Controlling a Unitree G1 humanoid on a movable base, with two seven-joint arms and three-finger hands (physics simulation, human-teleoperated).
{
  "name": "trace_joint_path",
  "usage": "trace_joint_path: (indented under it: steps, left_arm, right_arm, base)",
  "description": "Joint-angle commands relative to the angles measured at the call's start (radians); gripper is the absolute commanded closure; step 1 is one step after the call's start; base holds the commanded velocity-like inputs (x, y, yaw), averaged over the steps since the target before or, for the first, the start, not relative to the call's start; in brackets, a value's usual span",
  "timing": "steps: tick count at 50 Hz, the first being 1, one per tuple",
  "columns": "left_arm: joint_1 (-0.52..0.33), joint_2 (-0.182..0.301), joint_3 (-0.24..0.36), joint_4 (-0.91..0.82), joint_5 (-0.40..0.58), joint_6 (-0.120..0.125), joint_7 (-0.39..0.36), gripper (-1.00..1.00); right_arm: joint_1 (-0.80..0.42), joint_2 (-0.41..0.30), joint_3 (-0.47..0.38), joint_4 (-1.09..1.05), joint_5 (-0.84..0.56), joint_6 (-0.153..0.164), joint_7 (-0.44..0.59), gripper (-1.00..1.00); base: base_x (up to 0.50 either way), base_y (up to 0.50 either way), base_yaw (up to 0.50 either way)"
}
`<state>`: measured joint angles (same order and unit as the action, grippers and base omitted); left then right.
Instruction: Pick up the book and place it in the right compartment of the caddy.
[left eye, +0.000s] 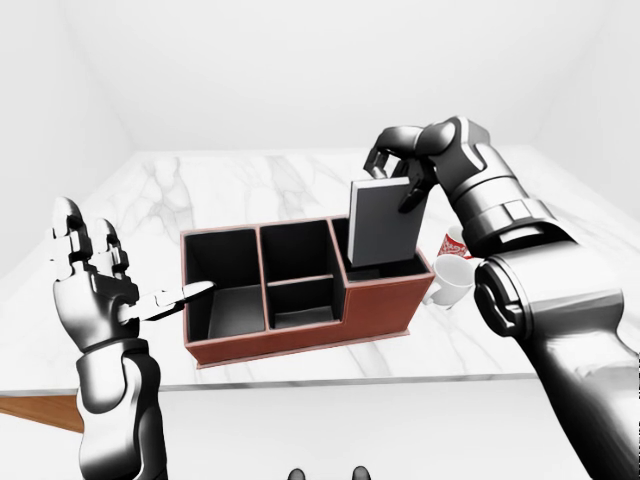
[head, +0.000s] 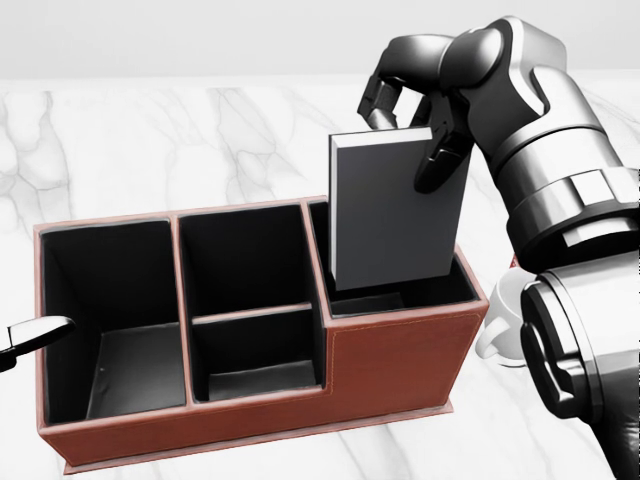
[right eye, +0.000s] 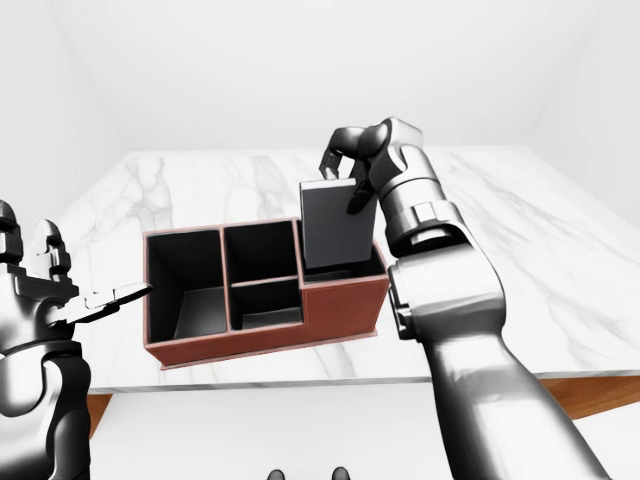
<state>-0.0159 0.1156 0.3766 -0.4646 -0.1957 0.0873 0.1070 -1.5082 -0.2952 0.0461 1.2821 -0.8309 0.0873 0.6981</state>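
1. grey book stands upright, its lower edge inside the right compartment of the red-brown caddy.
2. the right hand grips its top edge, arm bent above.
3. the left hand hangs spread wide, left of the caddy.

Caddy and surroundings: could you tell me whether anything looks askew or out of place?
Nothing is spilled or damaged. The book hangs slightly tilted in the right robot hand, partly inside the caddy right compartment.

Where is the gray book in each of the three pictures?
Left-eye view: book right of center, above the caddy's right end.
Head view: book center-right, large.
Right-eye view: book near the center.
Shared landmark: the red-brown caddy below it.
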Motion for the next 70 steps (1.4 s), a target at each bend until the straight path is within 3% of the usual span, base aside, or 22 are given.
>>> trace_joint_path:
  steps: [1, 70]
  left_arm:
    - [0.000, 0.000, 0.000, 0.003, 0.000, 0.000, 0.000, -1.00]
    - [0.005, -0.003, 0.000, -0.009, 0.000, 0.000, -0.001, -1.00]
  right_arm:
    - [0.008, 0.006, -0.043, -0.007, -0.016, 0.000, 0.000, 1.00]
    - [0.056, 0.011, -0.043, 0.002, -0.017, 0.000, 0.000, 1.00]
  base:
    - [0.00, 0.00, 0.00]
    - [0.00, 0.00, 0.00]
